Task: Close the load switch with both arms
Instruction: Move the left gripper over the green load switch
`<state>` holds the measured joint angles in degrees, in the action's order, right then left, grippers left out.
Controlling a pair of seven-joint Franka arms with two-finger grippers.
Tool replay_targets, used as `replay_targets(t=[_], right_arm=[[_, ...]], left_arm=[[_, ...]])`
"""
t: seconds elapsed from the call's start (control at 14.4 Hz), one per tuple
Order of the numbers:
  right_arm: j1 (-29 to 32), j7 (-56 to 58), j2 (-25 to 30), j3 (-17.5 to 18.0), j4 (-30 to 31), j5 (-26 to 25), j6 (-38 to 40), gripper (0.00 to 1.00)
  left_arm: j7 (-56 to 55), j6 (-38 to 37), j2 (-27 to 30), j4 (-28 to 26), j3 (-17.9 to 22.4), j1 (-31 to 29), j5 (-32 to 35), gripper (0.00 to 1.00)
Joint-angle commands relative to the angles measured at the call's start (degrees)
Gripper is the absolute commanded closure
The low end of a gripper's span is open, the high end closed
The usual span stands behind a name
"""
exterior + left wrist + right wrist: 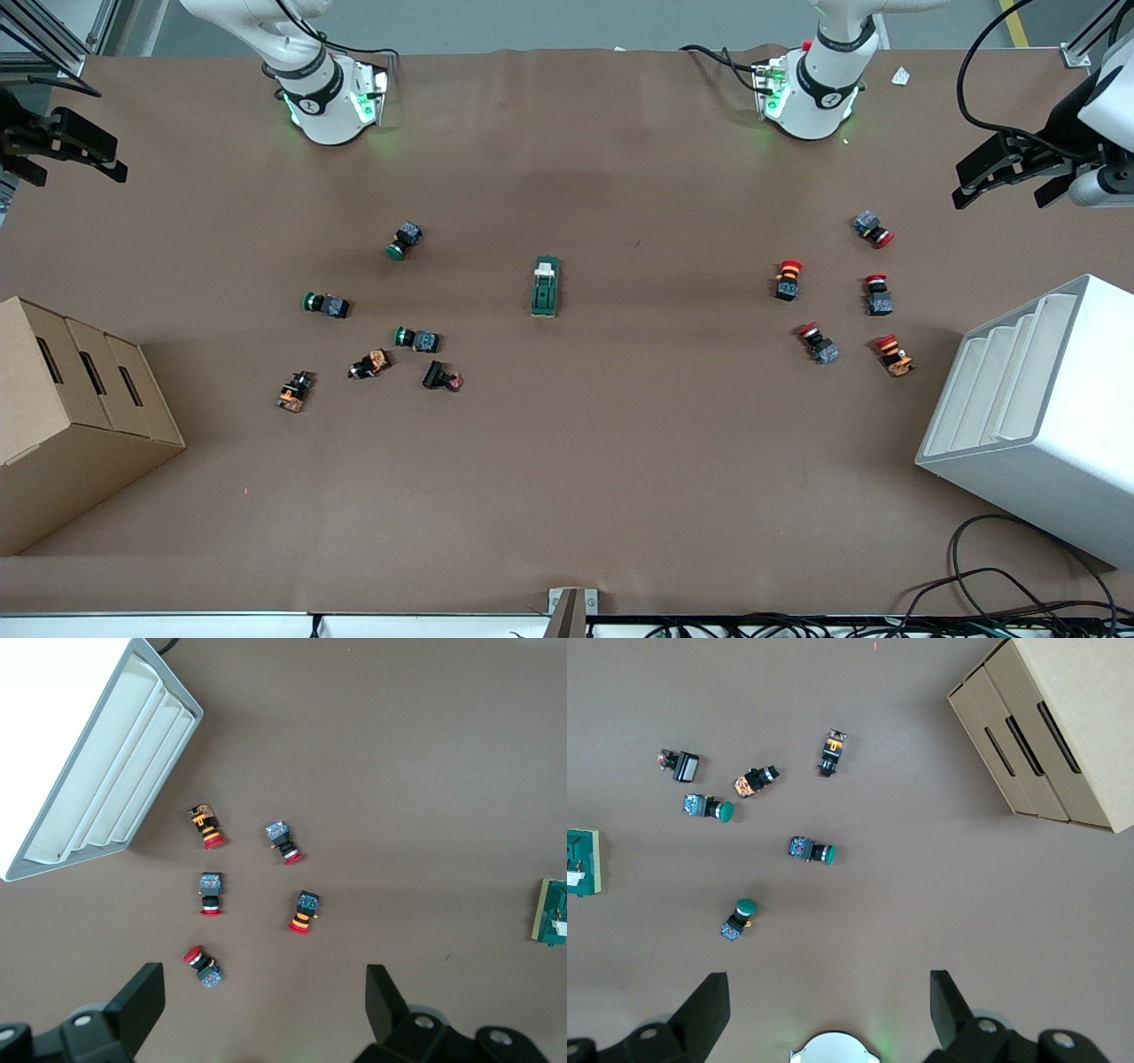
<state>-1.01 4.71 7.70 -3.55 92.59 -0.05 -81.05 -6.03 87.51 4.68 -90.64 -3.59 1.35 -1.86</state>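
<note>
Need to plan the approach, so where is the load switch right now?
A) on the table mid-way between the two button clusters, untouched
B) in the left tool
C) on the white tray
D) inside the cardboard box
A: the load switch lies on the bare table between the clusters, while the left tool and right tool hang open at the table's ends.

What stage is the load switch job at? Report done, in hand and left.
Done: nothing visible. The load switch lies untouched mid-table among the push buttons. In hand: nothing; the left gripper hangs open at the left arm's end of the table and the right gripper open at the right arm's end. Left: both arms must reach the switch and close it.
</note>
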Motion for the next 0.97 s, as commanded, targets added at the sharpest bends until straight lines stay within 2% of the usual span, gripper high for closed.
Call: replay_targets(t=[0.0, 0.42, 0.62, 0.9], right_arm=[[-0.3, 0.3, 1.44, 0.13, 1.37, -1.01, -0.16, 0.0], [-0.3, 0.3, 1.44, 0.13, 1.37, -1.09, -0.16, 0.0], [-0.3, 0.3, 1.44, 0.13, 1.37, -1.09, -0.16, 0.0], [-0.3, 0.3, 1.44, 0.21, 1.37, -1.09, -0.07, 0.0]], left_arm=[[-0.21, -1.2, -0.64, 1.44, -0.1, -0.04, -0.16, 0.0], [0.59, -0.76, -2.04, 1.52, -0.36, 0.66, -0.69, 0.0], [-3.7, 3.26, -4.85, 1.26, -5.18, 4.96, -0.43, 0.0], [-21.61, 10.03, -9.5, 1.17, -13.35, 10.06, 0.1, 0.0]])
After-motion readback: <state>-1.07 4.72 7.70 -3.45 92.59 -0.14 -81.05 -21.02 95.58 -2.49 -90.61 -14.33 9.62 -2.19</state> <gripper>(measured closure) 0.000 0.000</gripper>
